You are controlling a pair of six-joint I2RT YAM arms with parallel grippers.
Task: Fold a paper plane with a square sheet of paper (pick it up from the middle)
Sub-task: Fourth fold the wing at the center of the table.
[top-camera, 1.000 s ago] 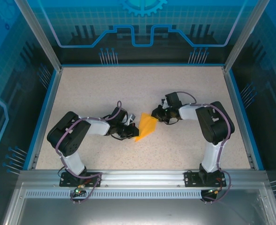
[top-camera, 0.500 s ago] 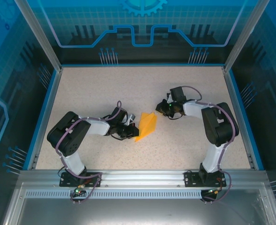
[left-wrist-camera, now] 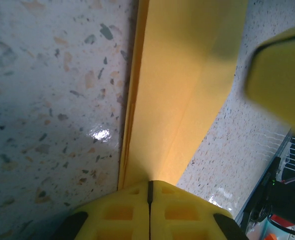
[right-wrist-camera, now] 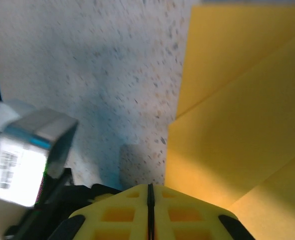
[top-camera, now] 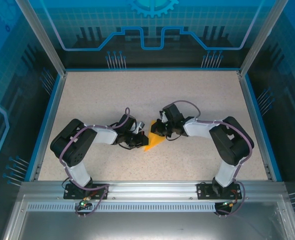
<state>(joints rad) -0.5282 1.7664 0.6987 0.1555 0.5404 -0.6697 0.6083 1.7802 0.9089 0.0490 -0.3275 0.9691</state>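
The orange-yellow sheet of paper (top-camera: 152, 142) is folded into a narrow pointed shape near the table's middle. My left gripper (top-camera: 141, 139) is at its left side. In the left wrist view the fingers (left-wrist-camera: 187, 205) are shut, and the folded paper (left-wrist-camera: 185, 90) runs straight out from the closed tips. My right gripper (top-camera: 160, 129) is low over the paper's upper right part. Its fingers (right-wrist-camera: 187, 210) are shut with nothing between them, at the left edge of the layered paper (right-wrist-camera: 237, 110). A blurred right fingertip (left-wrist-camera: 280, 75) hangs beside the paper.
The speckled tabletop (top-camera: 112, 95) is bounded by a blue rim (top-camera: 49, 120) and a clear enclosure. The left arm's grey and white wrist block (right-wrist-camera: 27, 150) sits close on the left in the right wrist view. The arm bases (top-camera: 82, 187) stand at the near edge.
The right gripper first drew back to the right, then swung left and down onto the paper. The paper is now partly hidden by it. The left arm has stayed put.
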